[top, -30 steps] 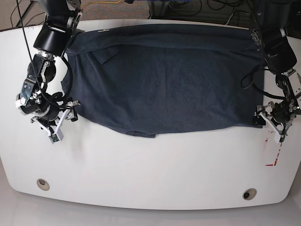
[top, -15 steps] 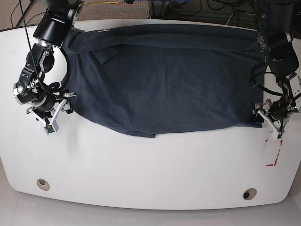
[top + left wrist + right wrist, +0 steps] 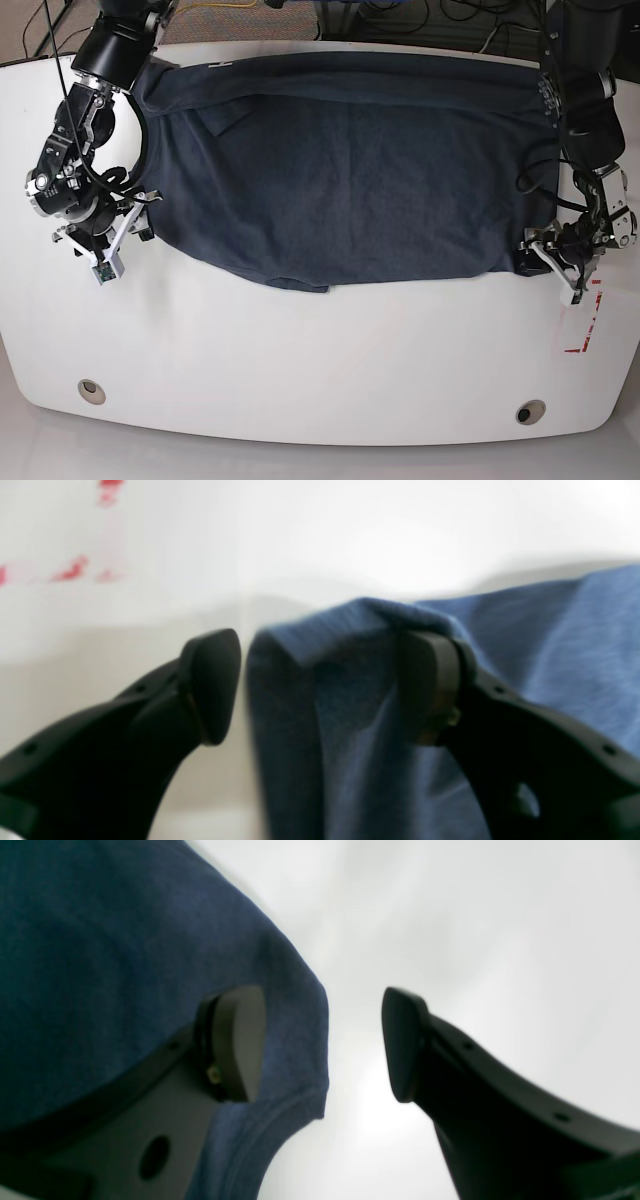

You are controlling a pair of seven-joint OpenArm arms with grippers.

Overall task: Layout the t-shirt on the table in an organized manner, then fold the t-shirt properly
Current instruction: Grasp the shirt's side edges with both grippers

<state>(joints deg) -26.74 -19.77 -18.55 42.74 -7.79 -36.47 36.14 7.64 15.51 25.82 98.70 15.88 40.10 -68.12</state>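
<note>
Dark navy cotton t-shirt (image 3: 340, 170) spread on my glossy white table (image 3: 300, 370).
Left gripper (image 3: 320, 685) gapes around its corner; right gripper (image 3: 322, 1045) parted astride its hem.

A dark navy cotton t-shirt (image 3: 350, 170) is lying spread across the glossy white counter (image 3: 300, 370), a black gripper sitting at each lower corner.

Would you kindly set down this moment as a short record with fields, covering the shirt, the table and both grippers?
garment: dark blue t-shirt, spread flat, some wrinkles
surface: white table, shirt toward its far side
left gripper: open, jaws astride a raised fold at the shirt's corner
right gripper: open, one finger over the cloth, the other over bare table
marks: red mark beside the left gripper; grommet holes near the front edge
</note>
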